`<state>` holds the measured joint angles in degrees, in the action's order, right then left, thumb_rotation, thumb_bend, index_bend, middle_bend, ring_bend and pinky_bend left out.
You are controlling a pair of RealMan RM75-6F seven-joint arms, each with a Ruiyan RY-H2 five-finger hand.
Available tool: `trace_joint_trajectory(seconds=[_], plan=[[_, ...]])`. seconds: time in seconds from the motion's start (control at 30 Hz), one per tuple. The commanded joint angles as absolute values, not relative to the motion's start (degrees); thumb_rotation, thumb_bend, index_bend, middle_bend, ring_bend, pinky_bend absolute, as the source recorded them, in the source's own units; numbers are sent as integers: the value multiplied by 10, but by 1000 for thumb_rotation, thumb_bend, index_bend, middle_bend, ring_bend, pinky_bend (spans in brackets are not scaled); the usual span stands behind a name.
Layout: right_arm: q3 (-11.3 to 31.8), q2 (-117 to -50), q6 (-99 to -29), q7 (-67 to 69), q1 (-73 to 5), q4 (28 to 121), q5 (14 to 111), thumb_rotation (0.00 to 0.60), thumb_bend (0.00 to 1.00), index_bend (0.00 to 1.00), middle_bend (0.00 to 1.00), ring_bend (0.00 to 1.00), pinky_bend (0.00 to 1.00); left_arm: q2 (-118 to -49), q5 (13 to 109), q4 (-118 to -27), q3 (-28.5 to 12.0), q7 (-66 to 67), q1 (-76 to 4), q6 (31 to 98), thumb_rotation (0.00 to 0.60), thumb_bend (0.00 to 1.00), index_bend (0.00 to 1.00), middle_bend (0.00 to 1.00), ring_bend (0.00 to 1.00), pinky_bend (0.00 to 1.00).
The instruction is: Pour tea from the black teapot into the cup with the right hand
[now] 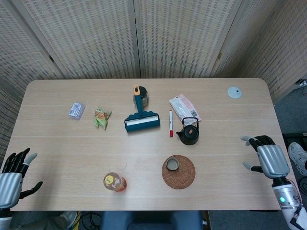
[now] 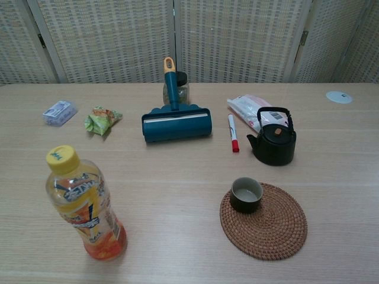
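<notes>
**Head view: teapot untouched, pour yet to begin**

Head view, from above the table: your right hand (image 1: 265, 157) hangs over the table's right edge, fingers spread and holding nothing, well apart from the black teapot (image 1: 188, 132). The teapot stands upright near the middle of the table (image 1: 225, 129), its handle up and its spout towards the red marker (image 1: 170, 123) just beside it, a pink packet (image 1: 183, 106) behind it. The cup (image 1: 172, 165) sits upright on the left part of a round woven mat (image 1: 184, 175), near the teapot on the side closer to you. Your left hand (image 1: 13, 173) waits at the near left corner, fingers spread, empty. By the look of it nothing of the task is done: you have the reach, the grasp of the handle, the lift, the pour and the set-down all ahead.

Chest view, low across the table: neither hand shows here. The teapot (image 2: 273, 142) stands with its lid on and its handle upright, the spout pointing left. The cup (image 2: 246, 194) appears empty, though a thin film of liquid could not be ruled out from this angle. The mat (image 2: 272, 228) lies flat under it. A lint roller (image 2: 176, 122), a snack wrapper (image 2: 100, 119), a small plastic box (image 2: 60, 112) and a bottle of tea (image 2: 82, 203) lie well clear of your path to the handle.
</notes>
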<state>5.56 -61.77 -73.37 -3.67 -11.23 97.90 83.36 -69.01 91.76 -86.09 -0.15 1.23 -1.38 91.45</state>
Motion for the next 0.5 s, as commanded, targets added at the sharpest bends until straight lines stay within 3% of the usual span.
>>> trace_joint_trajectory(seconds=[0.03,0.2,0.5], plan=[[80,-615,-676,-73,-159,1004,795,600,0,269,392,225,227,-690,917,-861,-1,12,-13,915,600,183,149,38,80,14],[106,-628,-614,-107,-213,1010,747,600,0,269,356,182,223,-691,914,-859,-1,12,-12,914,600,183,148,38,80,14],[134,-666,-515,-172,-309,991,640,600,0,203,253,80,120,-692,911,-856,0,12,-11,912,600,184,149,39,80,14]])
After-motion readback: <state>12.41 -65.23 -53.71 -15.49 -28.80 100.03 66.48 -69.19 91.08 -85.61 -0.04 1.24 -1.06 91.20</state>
